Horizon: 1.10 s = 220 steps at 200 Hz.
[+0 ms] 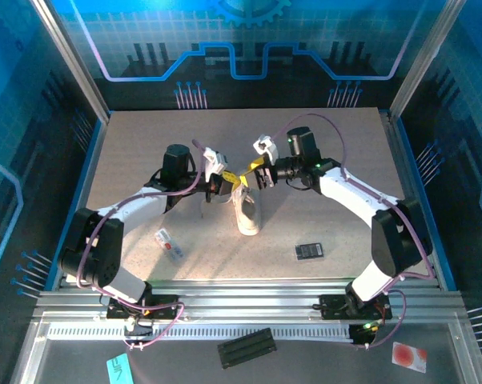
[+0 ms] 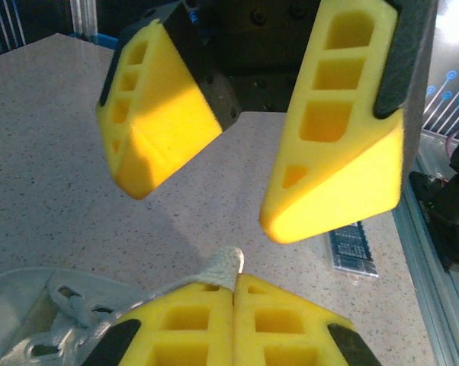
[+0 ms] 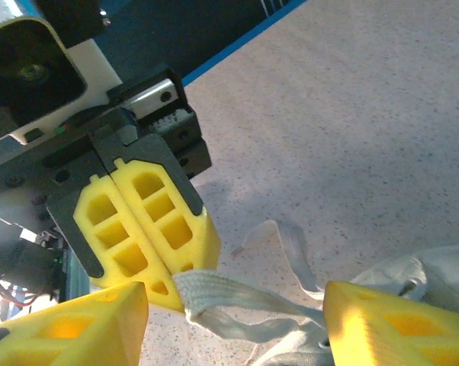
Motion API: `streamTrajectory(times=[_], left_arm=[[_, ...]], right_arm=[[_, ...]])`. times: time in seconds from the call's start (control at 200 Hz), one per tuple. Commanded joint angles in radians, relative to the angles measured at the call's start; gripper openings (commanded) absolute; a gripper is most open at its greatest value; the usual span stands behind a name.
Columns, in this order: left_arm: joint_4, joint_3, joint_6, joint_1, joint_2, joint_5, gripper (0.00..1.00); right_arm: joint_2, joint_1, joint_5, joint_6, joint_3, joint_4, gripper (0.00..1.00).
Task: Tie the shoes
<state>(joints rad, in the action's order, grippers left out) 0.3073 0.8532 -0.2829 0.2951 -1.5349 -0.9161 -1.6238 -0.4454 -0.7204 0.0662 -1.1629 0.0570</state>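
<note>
Cream sneaker [image 1: 247, 211], pale laces [image 3: 233, 292], yellow left pincer [image 3: 172, 280], speckled beige table [image 1: 145, 152]

Sneaker [image 2: 27, 316] cut off at frame corner; lace [image 3: 226, 293] end hidden inside left claw [image 3: 170, 284].

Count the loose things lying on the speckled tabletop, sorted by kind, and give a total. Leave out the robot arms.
Shoe: 1
Black device: 1
White-and-red packet: 1
Total: 3
</note>
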Motion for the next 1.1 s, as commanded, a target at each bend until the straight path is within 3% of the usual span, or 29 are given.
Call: streamTrajectory(times=[0.0, 0.385, 0.485, 0.675, 0.811, 0.866, 1.096], left_arm=[[-0.041, 0.05, -0.063, -0.012, -0.021, -0.076, 0.0], [-0.053, 0.091, -0.071, -0.019, -0.068, -0.116, 0.0], [-0.051, 0.098, -0.069, -0.019, -0.076, -0.13, 0.0], [-0.065, 0.114, -0.07, -0.019, -0.086, -0.155, 0.0], [-0.122, 0.13, -0.095, -0.019, -0.087, -0.15, 0.0], [-0.191, 0.148, -0.125, -0.019, -0.085, -0.13, 0.0], [-0.278, 0.136, -0.194, -0.025, -0.039, -0.067, 0.34]], right_arm=[[-0.023, 0.016, -0.104, -0.026, 0.001, -0.067, 0.61], [-0.057, 0.024, -0.169, -0.114, -0.022, 0.032, 0.49], [-0.065, 0.026, -0.173, -0.121, -0.023, 0.031, 0.41], [-0.086, 0.025, -0.185, -0.128, -0.035, 0.027, 0.13], [-0.087, 0.023, -0.175, -0.131, -0.039, 0.033, 0.0], [-0.079, 0.022, -0.162, -0.131, -0.037, 0.038, 0.0], [-0.012, 0.019, -0.089, -0.127, 0.026, -0.02, 0.0]])
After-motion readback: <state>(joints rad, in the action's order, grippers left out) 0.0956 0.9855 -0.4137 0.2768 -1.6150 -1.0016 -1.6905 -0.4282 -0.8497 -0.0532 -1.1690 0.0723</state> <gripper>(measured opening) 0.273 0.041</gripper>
